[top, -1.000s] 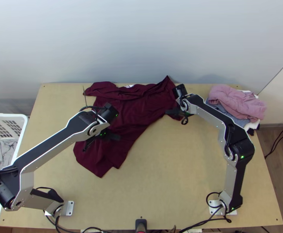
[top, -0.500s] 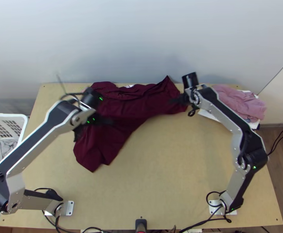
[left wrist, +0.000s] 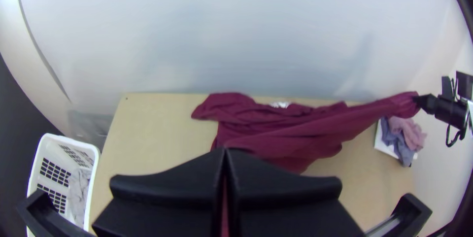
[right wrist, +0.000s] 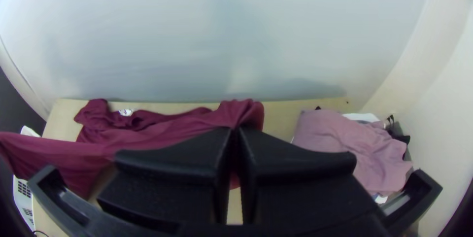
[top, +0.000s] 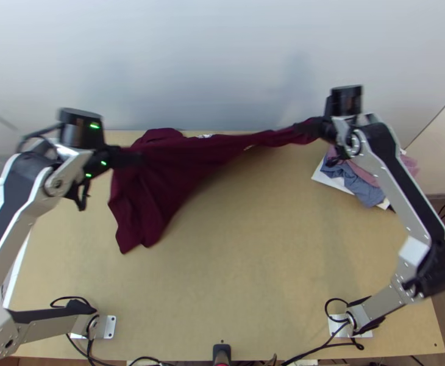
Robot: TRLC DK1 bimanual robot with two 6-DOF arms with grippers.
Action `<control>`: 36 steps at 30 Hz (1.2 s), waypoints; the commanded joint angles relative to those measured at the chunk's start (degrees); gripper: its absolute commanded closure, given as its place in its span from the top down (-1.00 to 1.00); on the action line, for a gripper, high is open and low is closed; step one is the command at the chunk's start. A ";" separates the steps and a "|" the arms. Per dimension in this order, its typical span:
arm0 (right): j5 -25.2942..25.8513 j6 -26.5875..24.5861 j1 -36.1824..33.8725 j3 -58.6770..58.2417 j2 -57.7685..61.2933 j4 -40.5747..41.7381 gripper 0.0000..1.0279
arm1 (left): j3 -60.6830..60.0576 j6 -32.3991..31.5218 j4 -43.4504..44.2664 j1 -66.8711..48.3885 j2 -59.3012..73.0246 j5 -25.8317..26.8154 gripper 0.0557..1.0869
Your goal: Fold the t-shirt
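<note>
Maroon t-shirt (top: 161,177) stretches between left claw (top: 136,158) and right claw (top: 300,127).

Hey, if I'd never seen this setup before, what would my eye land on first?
Probably the dark maroon t-shirt, stretched over the far part of the light wooden table between the robot's flat-fingered black left hand and matching black right hand. After that, the crumpled pink cloth at the table's far right corner, and the white plastic laundry basket beside the table's left edge.
</note>
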 commanded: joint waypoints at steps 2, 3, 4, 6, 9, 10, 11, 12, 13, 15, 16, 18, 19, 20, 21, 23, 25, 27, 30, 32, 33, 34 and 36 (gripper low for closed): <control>0.21 -1.66 -0.89 2.65 -10.44 2.12 -0.94 | 9.12 3.15 4.29 2.08 -4.52 -0.39 -0.92; 0.91 -2.19 -0.80 3.09 -11.76 2.56 -0.94 | 9.65 3.94 5.44 1.99 -5.22 -0.48 -0.92; 1.70 -3.07 -0.63 3.44 -12.99 2.91 -0.94 | 10.00 4.64 6.67 1.90 -6.01 -0.65 -0.92; 3.46 -4.56 -0.45 4.15 -15.37 3.53 -0.94 | 10.17 6.05 9.92 1.81 -8.03 -0.74 -0.92; 5.66 -6.32 -0.45 4.23 -19.23 4.50 -0.94 | 10.26 8.07 14.49 1.81 -10.85 -0.74 -0.92; 6.01 -7.11 -0.45 4.15 -20.55 4.76 -0.94 | 10.53 8.95 15.28 1.73 -11.55 -0.65 -0.92; 6.45 -7.81 -0.45 4.06 -21.87 5.11 -0.94 | 11.41 9.47 15.46 1.64 -12.08 -0.65 -0.92; 6.98 -8.60 -0.36 4.15 -23.19 5.37 -0.94 | 12.11 10.35 15.46 1.20 -12.43 -0.65 -0.92; 7.59 -9.31 -0.36 4.15 -24.42 5.55 -0.94 | 12.64 11.14 15.46 1.02 -12.96 -0.65 -0.92; 8.47 -10.45 -0.19 4.15 -27.06 6.08 -0.94 | 14.13 11.67 14.58 0.41 -13.92 -0.56 -0.92; 8.91 -11.06 -0.19 4.15 -28.29 6.52 -0.94 | 15.10 11.76 13.87 -0.03 -14.19 -0.48 -0.92; 9.35 -11.77 -0.19 4.32 -30.92 6.87 -0.94 | 17.73 11.67 11.85 -0.91 -14.45 -0.48 -0.93; 9.44 -12.03 -0.19 4.41 -32.15 6.87 -0.94 | 19.23 11.67 10.62 -0.91 -14.45 -0.48 -0.93; 9.52 -12.73 -0.19 4.41 -33.56 6.87 -0.94 | 20.72 11.67 9.65 -0.91 -14.45 -0.48 -0.93; 9.70 -13.52 -0.19 4.32 -34.79 6.87 -0.94 | 22.04 11.58 8.60 -0.91 -14.54 -0.48 -0.93; 9.79 -14.93 -0.10 4.32 -37.34 6.87 -0.94 | 25.03 11.58 6.23 -0.91 -14.80 -0.48 -0.92; 9.79 -16.78 -0.01 4.41 -39.62 6.87 -0.94 | 27.14 11.67 4.38 -0.91 -15.77 -0.21 -0.93; 9.79 -18.45 0.08 4.59 -41.73 6.78 -0.94 | 28.46 11.85 3.06 -0.91 -17.26 0.49 -0.93; 9.70 -21.08 0.08 4.67 -44.63 6.25 -0.95 | 29.42 11.94 0.69 -0.91 -19.81 1.63 -0.93; 9.79 -22.05 0.08 5.11 -46.13 5.55 -0.95 | 29.33 11.85 -2.30 -0.91 -21.57 1.99 -0.93; 9.79 -22.14 0.08 5.20 -46.66 5.29 -0.95 | 29.33 11.85 -3.70 -0.91 -22.18 2.16 -0.93; 9.70 -22.14 0.08 5.20 -47.10 4.67 -0.95 | 29.07 11.58 -5.73 -0.91 -22.71 2.43 -0.93; 9.70 -21.44 0.08 5.03 -47.53 2.30 -0.95 | 27.14 10.27 -8.19 -0.82 -23.94 2.51 -0.93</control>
